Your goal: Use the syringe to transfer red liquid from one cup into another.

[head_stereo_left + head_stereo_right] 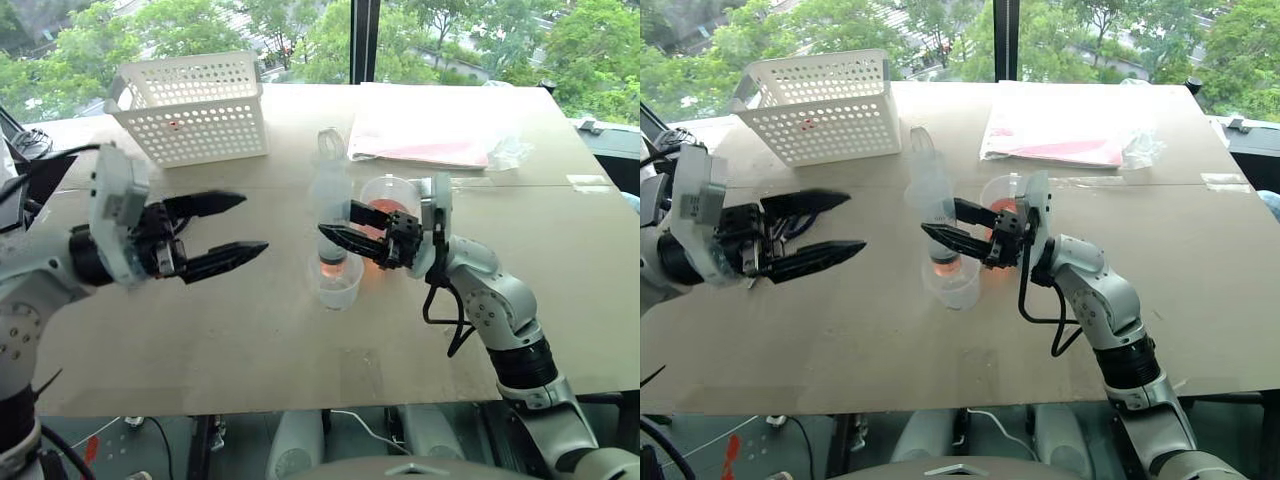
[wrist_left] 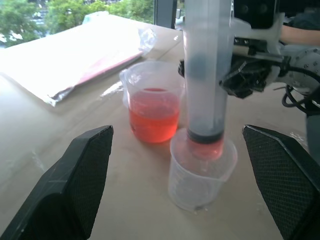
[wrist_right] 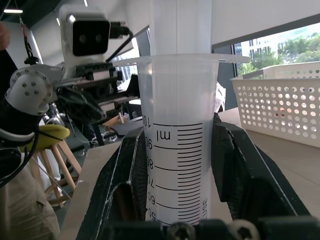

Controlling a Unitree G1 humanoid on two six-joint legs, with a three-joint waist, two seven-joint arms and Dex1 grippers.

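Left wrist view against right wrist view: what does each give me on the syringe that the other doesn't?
Left wrist view alone: the syringe's lower end with its dark stopper and a little red liquid under it, tip down inside the short cup, and the beaker of red liquid beside it. Right wrist view alone: the barrel's printed graduation marks, its flange, and the white basket behind. Both: the syringe upright, clamped at the barrel by the right tool.
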